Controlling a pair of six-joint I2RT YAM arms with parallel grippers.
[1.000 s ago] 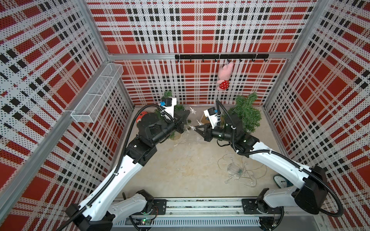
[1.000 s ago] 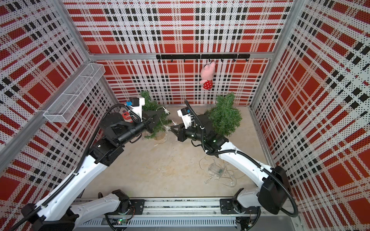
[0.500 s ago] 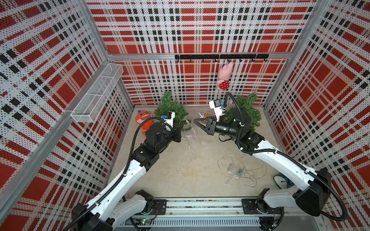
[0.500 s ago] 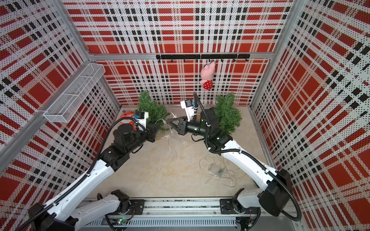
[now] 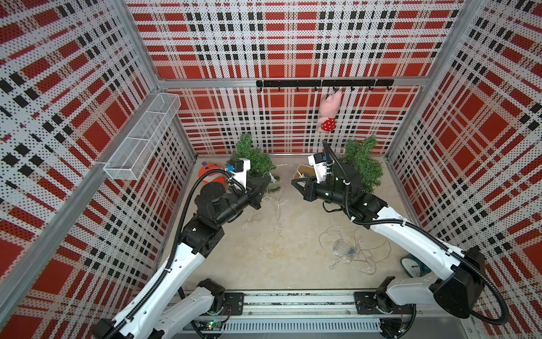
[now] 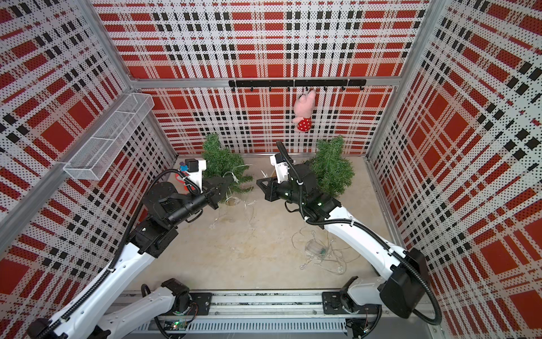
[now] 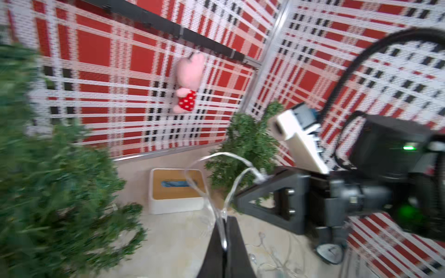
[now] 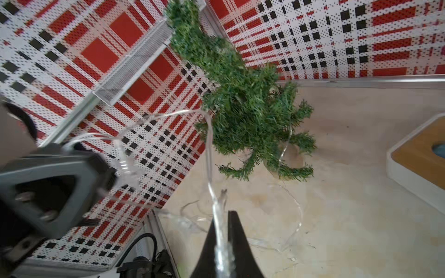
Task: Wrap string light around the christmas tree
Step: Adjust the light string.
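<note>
Two arms come in from the front rail and meet just in front of the christmas tree (image 5: 252, 160), the one nearer the wire basket (image 5: 143, 138); left arm is bent sharp at the elbow, forearm running nearly level toward the tree, and the left gripper (image 5: 265, 186) is held high in front of the tree, clear of its branches, jaws pinched together on the string light (image 8: 210, 149); right arm is bent sharp at the elbow too, gripper held well above the table, wrist turned so the right gripper (image 5: 294, 182) points back at the tree, near it but not touching, jaws likewise clamped tight on the same clear wire; between the two grippers the strand arcs up in a slack loop; a bit of it curls round the tree's lower branches; the rest trails over the floor away from the tree to a tangled heap with the battery box (image 5: 343, 249), well apart from the tree; second tree (image 5: 363, 164) stands behind the right wrist, farther from the tree than the tissue box (image 7: 177, 190).
</note>
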